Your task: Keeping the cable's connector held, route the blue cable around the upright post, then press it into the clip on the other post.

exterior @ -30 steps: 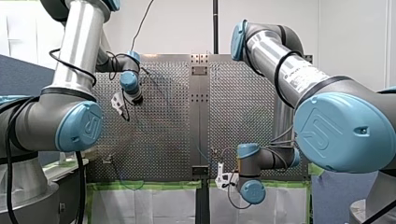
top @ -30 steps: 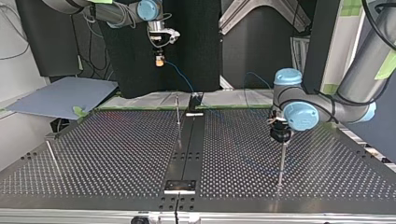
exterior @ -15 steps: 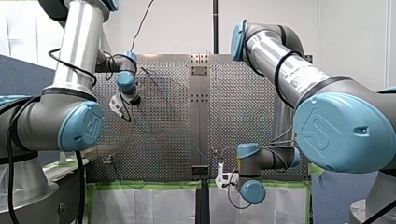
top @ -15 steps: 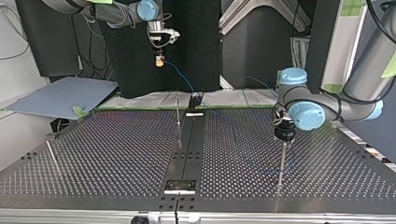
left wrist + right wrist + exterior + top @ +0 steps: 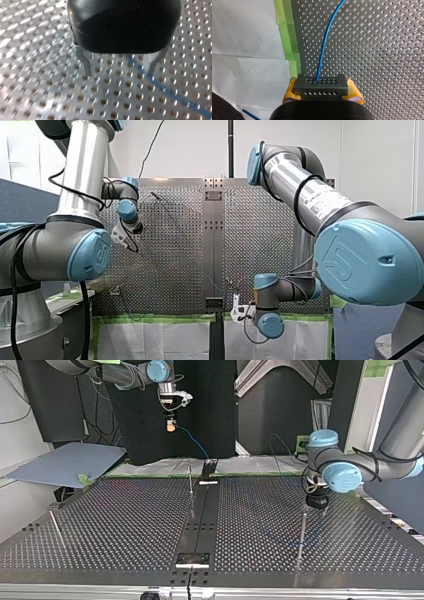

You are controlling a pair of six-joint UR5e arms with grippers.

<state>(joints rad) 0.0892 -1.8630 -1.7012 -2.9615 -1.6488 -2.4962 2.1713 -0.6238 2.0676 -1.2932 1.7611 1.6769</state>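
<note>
Seen from across the perforated table [image 5: 100, 560], a small metal bracket [image 5: 192, 559] sits at the near edge on the dark centre strip [image 5: 200, 520]. A little further in, at the top view's right, a thin upright post [image 5: 301, 535] stands on the plate. A shorter rod [image 5: 56, 527] leans at the view's left.

My left gripper [image 5: 316, 501] hangs just above the tip of the post, a touch to its right. I cannot tell whether they meet. In the left wrist view its metal fingers [image 5: 85, 62] are spread wide and grip nothing. The blue cable [image 5: 162, 87] lies on the plate under them, running slantwise past one fingertip, though the picture there is blurred.

Further back, beside the centre strip, stands a second thin post [image 5: 190, 480]. The clip is too small for me to make out on either post.

Green tape [image 5: 150, 472] lines the far edge, and a grey-blue board [image 5: 65, 462] lies off to the view's left. My right gripper [image 5: 171, 424] is raised above that far edge. Its yellow pads [image 5: 354, 91] are closed on the dark connector [image 5: 321, 87], a block with rows of holes. The cable leaves the middle of the block and curves away over the plate.
</note>
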